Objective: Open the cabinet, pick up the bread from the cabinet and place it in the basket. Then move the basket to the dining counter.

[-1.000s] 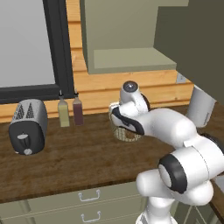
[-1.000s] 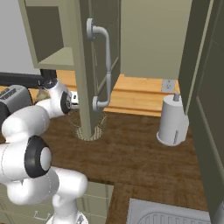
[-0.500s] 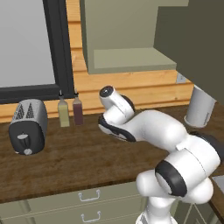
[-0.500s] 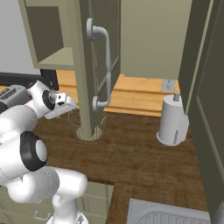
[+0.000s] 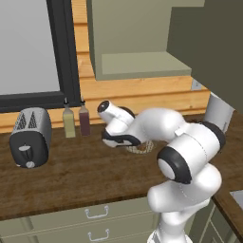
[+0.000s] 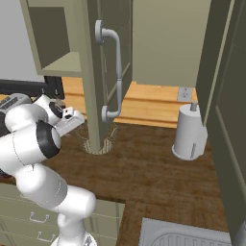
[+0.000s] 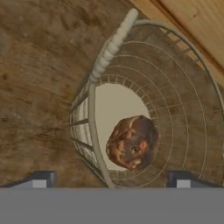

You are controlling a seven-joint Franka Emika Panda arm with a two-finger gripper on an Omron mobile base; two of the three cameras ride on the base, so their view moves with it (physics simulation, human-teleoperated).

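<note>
The bread lay on the pale base inside the basket, which stood on the dark wood counter under the open cabinet. The gripper hovered over the basket's near rim, fingers spread wide and holding nothing. The thin wire mesh looked light but springy, likely to tip if lifted off-centre; the stiff rim seemed the safest hold. A toaster, two bottles and a paper-towel roll shared the counter
</note>
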